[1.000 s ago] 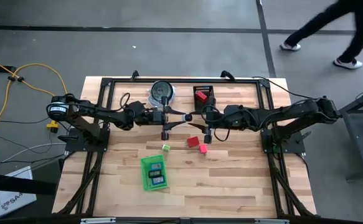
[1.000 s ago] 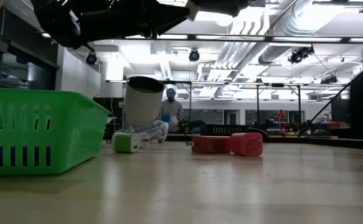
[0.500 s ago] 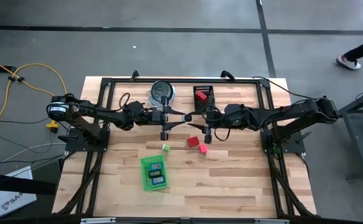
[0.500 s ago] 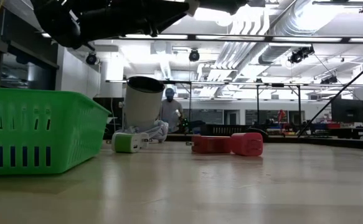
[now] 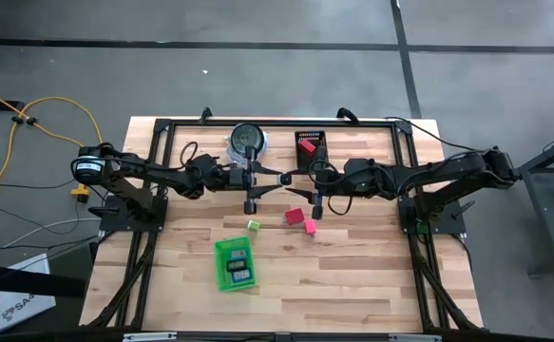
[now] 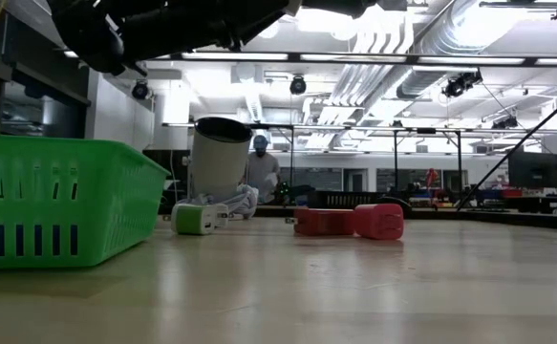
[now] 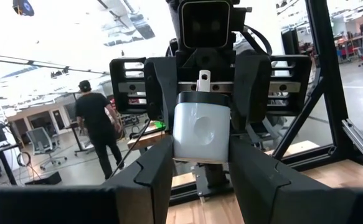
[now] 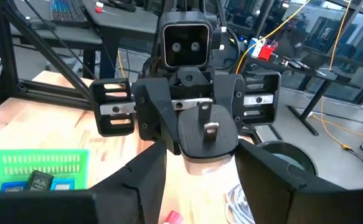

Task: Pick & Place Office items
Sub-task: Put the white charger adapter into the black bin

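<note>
White plug (image 7: 199,132) gripped by left hand midair.

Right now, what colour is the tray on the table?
Green; the tray shows best in the low view.

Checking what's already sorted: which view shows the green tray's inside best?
High view: straight down into the green tray, blue and dark pieces inside. Right wrist view catches one end; low view only its outer wall; left wrist view none.
</note>
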